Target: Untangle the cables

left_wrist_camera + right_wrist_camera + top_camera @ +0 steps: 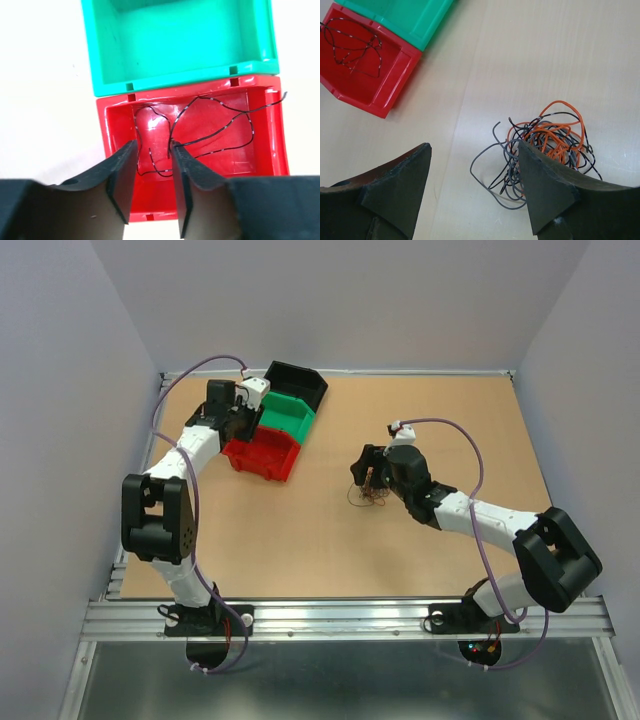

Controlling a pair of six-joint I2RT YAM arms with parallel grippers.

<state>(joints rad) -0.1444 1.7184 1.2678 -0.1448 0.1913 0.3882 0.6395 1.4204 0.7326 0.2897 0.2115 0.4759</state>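
From the top view, we saw the left hand [243, 408] hanging over the red plastic bin [262, 460]. That bin stood on the brown counter [330, 550] in a row with a green plastic bin [288, 416] and a black plastic bin [298, 382]. The small clump of hair-thin orange and dark cables [370, 496] lay well apart from the red bin, with the right hand [366, 474] just above it.

In the left wrist view, the left hand [152, 147] had its fingers parted with nothing between them. One dark, white-flecked strand [220, 104] lay loose inside the red bin [102, 125].

In the right wrist view, the right hand [474, 145] stood wide open and held nothing. The clump [550, 137] sat knotted beneath it, well away from the red bin [402, 70], where the single strand [350, 47] showed.

We judged that one cable was freed and binned, and that most of the untangling was left.
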